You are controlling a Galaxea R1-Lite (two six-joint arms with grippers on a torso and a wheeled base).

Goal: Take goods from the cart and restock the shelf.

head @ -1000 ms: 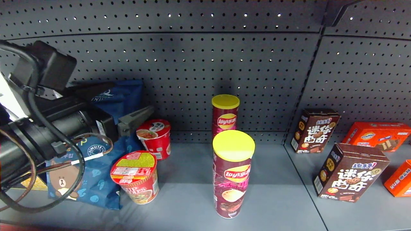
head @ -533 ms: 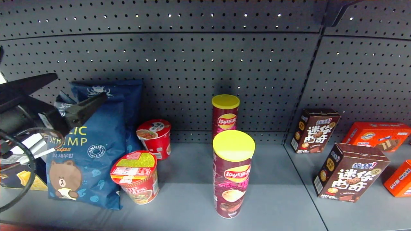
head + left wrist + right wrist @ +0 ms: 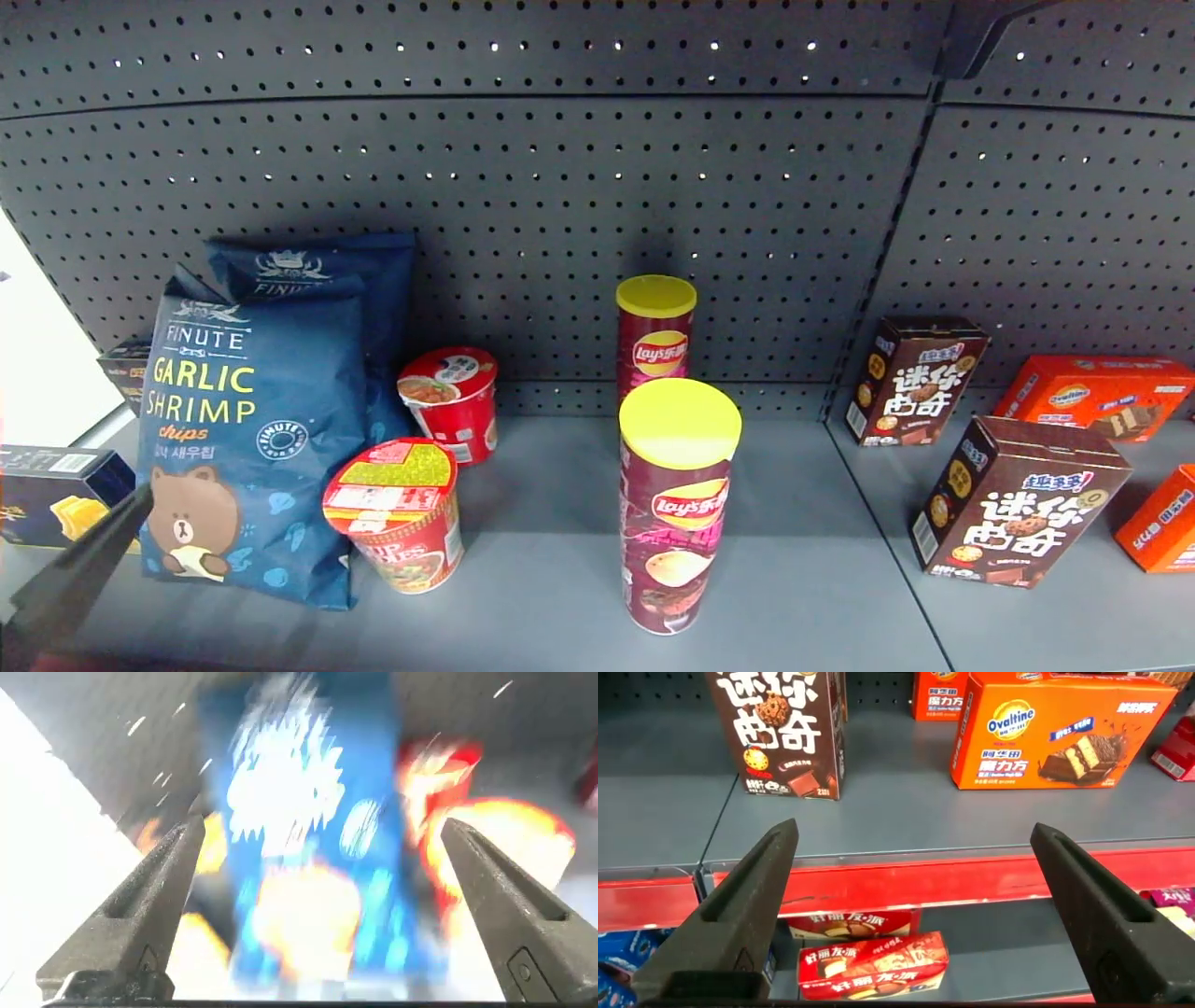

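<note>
A blue bag of garlic shrimp chips (image 3: 247,439) stands upright at the left of the grey shelf (image 3: 560,579), with a second blue bag (image 3: 327,266) behind it. One dark finger (image 3: 84,565) of my left gripper pokes in at the lower left corner, just in front of and below the bag. In the left wrist view my left gripper (image 3: 322,831) is open and empty, and the blue bag (image 3: 299,859) shows blurred beyond its fingers. My right gripper (image 3: 913,831) is open and empty, level with the shelf's red front edge (image 3: 915,882).
Two red noodle cups (image 3: 397,513) and two chip cans (image 3: 677,504) stand mid-shelf. Brown cookie boxes (image 3: 1018,504) and orange boxes (image 3: 1092,392) fill the right bay. A dark box (image 3: 51,495) lies at far left. Red boxes (image 3: 873,966) sit on the lower shelf.
My left arm has pulled back from the shelf, down and to the left. The front blue bag, partly covered by the arm before, now stands free.
</note>
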